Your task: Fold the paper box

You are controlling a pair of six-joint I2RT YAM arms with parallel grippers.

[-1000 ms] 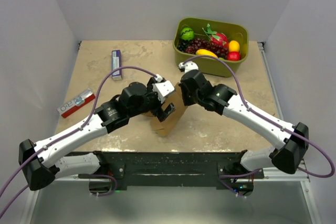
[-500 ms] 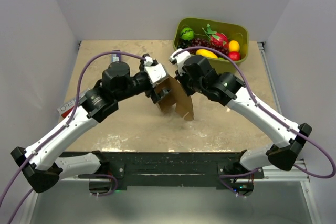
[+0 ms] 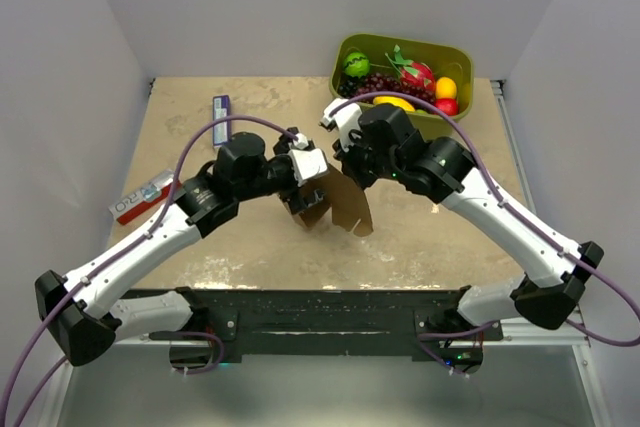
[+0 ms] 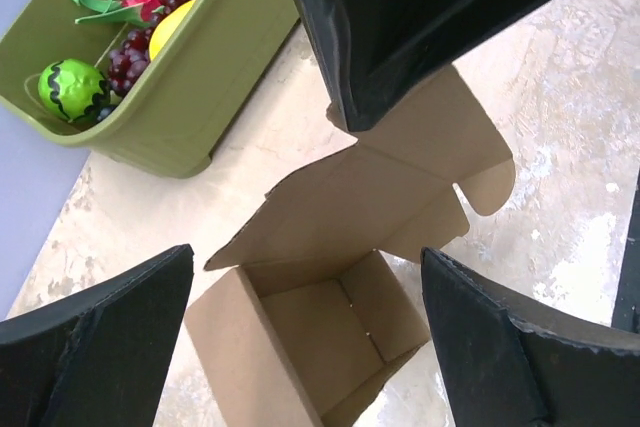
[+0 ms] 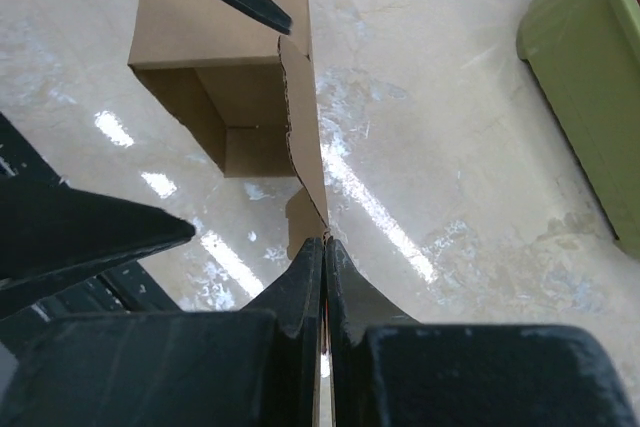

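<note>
— Where's the paper box?
— Mid-table, between the two arms. The carton body is formed, its mouth is open and one long flap sticks out.
— Who has it?
— The right gripper, with its fingers pressed together on that flap's edge.
— And the left gripper?
— Spread wide, with a finger on either side of the open mouth, gripping nothing.
— Around it?
— Beige table, and a green bin of fruit behind.

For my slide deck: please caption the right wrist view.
Right tool pinches a flap of the open paper box; green bin at right.
</note>
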